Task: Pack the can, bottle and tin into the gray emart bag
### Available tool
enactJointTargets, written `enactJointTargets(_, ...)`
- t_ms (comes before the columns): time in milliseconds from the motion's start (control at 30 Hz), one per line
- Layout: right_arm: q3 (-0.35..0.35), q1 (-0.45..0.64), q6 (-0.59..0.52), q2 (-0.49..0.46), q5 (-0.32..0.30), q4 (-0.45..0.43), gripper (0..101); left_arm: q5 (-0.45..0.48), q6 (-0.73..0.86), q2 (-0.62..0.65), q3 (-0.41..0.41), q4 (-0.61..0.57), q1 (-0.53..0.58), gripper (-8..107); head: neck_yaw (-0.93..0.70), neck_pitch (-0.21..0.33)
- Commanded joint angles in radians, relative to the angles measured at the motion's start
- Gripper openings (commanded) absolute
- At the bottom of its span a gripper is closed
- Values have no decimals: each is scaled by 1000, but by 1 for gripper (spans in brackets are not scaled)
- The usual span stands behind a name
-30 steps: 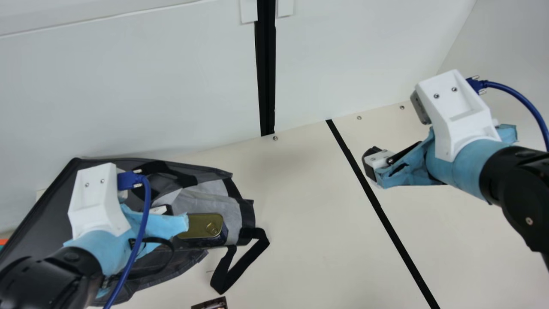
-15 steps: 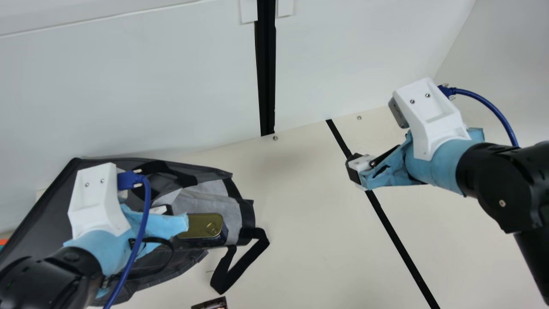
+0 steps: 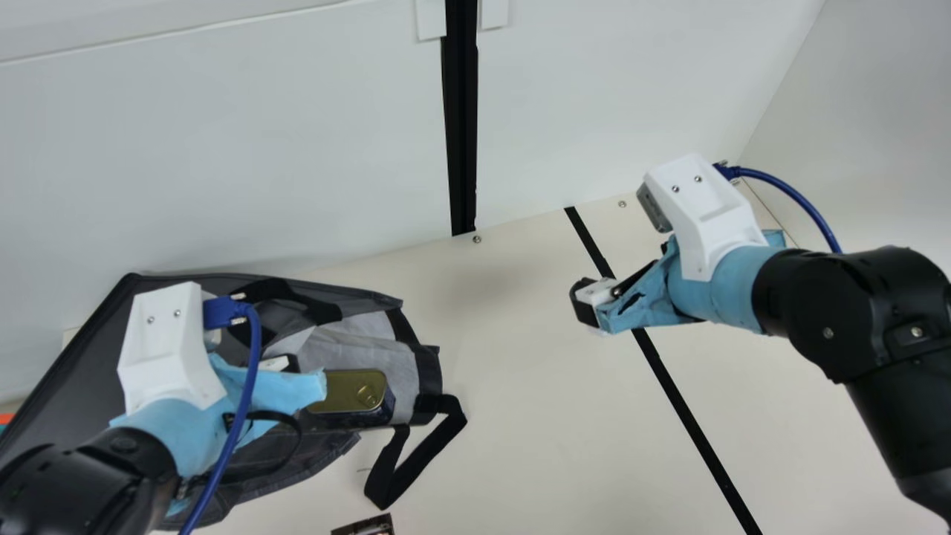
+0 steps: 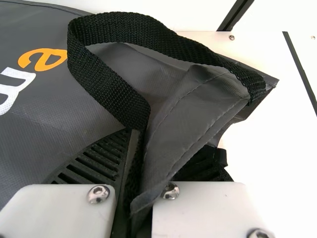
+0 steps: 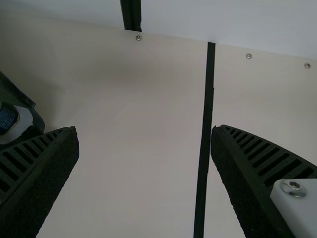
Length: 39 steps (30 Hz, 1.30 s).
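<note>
Right now the left gripper (image 3: pixel 279 364) is pinching the gray bag (image 3: pixel 74 342) by a flap of cloth and a black strap (image 4: pixel 106 84), on the left side of the table (image 3: pixel 520 386). A gold-topped tin (image 3: pixel 345 389) lies in the bag's open mouth, near that gripper. Farther right, by the black stripe (image 3: pixel 687 409), the right gripper (image 3: pixel 587 301) holds its fingers spread wide.

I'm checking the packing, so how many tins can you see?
1. The gold-topped tin lies in the mouth of the gray emart bag. More may be hidden inside it. I can't identify the item cut off at the main view's bottom edge.
</note>
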<state>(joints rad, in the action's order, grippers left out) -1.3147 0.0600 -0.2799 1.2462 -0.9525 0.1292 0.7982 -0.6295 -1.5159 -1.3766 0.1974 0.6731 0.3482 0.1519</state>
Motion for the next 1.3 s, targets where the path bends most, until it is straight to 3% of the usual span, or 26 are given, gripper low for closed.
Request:
enactJointTargets(0, 9, 3, -21, 4, 12, 31, 91, 0, 0, 0, 0, 0, 0, 10, 1, 23)
enactJointTargets(867, 141, 69, -350, 78, 85, 378, 91, 0, 0, 0, 0, 0, 0, 10, 1, 23)
enactJointTargets(1267, 181, 86, -464, 126, 93, 482, 91, 0, 0, 0, 0, 0, 0, 10, 1, 23)
